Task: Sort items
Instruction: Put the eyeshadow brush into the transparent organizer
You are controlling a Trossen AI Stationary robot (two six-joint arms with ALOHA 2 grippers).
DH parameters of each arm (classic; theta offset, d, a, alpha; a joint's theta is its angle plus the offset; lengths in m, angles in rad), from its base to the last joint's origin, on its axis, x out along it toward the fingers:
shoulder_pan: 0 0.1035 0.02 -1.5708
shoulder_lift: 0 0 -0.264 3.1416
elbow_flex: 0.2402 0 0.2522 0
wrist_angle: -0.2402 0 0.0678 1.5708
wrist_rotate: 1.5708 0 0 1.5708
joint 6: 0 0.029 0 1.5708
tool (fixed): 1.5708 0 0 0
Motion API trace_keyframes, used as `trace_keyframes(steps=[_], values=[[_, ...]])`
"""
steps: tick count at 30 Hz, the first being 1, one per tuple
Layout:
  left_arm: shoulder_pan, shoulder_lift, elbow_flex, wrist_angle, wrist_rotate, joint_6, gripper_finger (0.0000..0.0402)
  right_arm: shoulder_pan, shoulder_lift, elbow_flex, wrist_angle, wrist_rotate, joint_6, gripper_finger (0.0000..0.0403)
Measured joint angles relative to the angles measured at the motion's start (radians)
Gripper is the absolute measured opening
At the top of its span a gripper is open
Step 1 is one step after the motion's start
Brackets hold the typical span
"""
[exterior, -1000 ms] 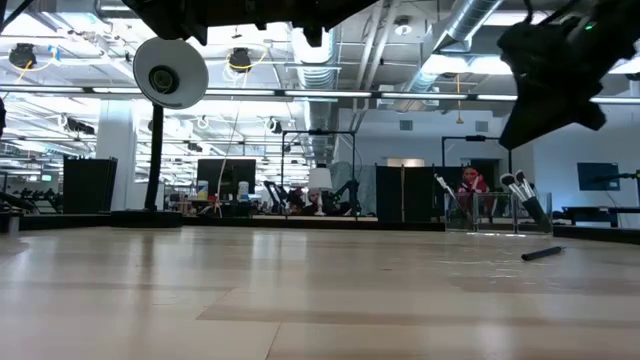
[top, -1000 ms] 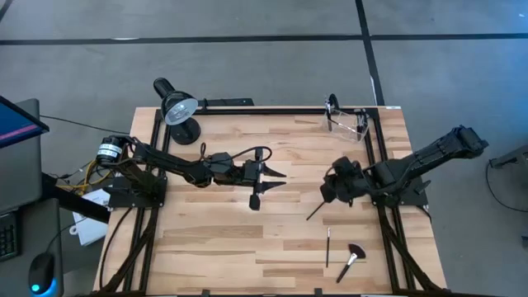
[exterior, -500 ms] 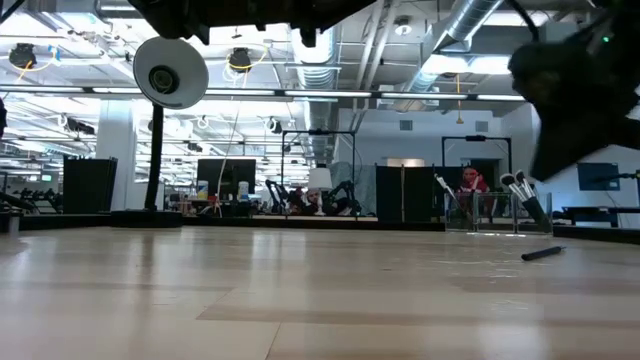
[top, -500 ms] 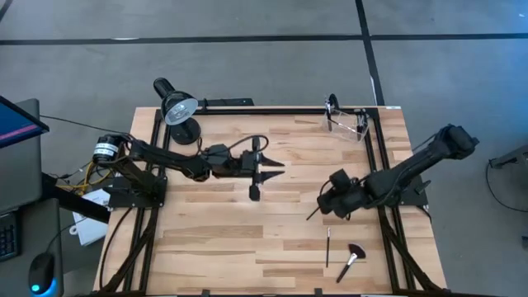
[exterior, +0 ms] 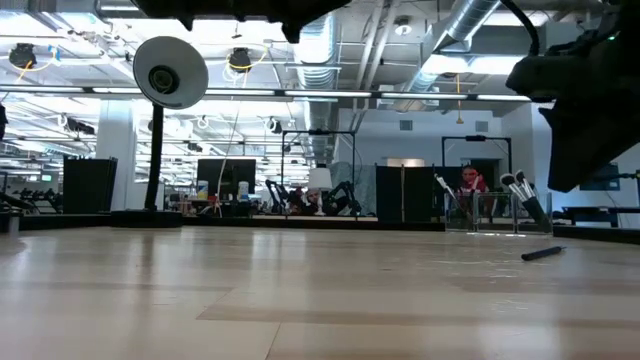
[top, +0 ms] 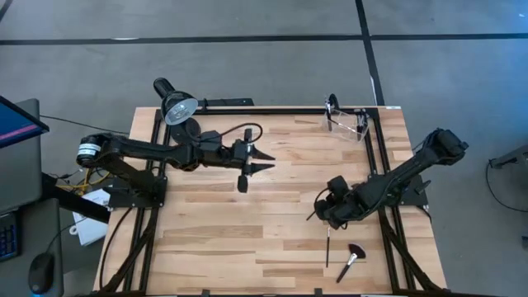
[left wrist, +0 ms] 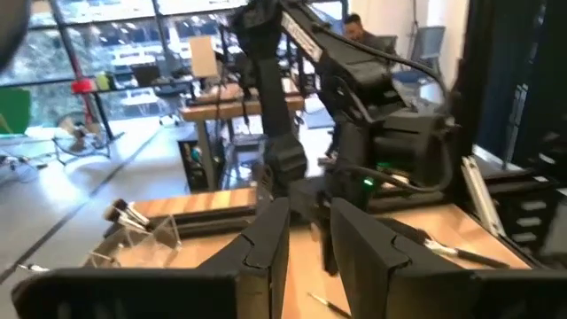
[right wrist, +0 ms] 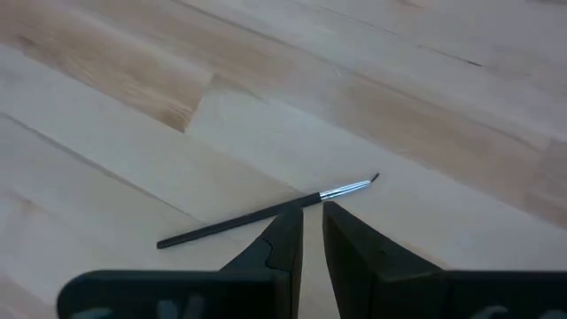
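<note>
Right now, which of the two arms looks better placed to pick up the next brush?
The right. Its gripper hangs low just over a thin brush on the table, fingers nearly closed beside the handle. The left gripper is raised near the lamp, away from any loose brush.

Both arms are matte black, built from jointed tubular segments. The left arm, at frame left, carries a looping black cable and a silver-labelled elbow motor. Each pincer (top: 256, 160) (right wrist: 306, 232) has two flat, tapering black fingers.
</note>
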Motion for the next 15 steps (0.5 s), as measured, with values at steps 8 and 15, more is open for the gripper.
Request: trace_keyframes(steps=[8,15], values=[[-0.016,-0.114,-0.027,-0.128,0.001,-0.01,0.0083,-0.016,0.084,-0.002,0.02,-0.029,0.025,0.0038],[-0.03,-0.226,-0.121,-0.141,0.0,-0.106,0.0083,-0.029,0.13,-0.003,0.007,-0.048,0.031,0.0038]])
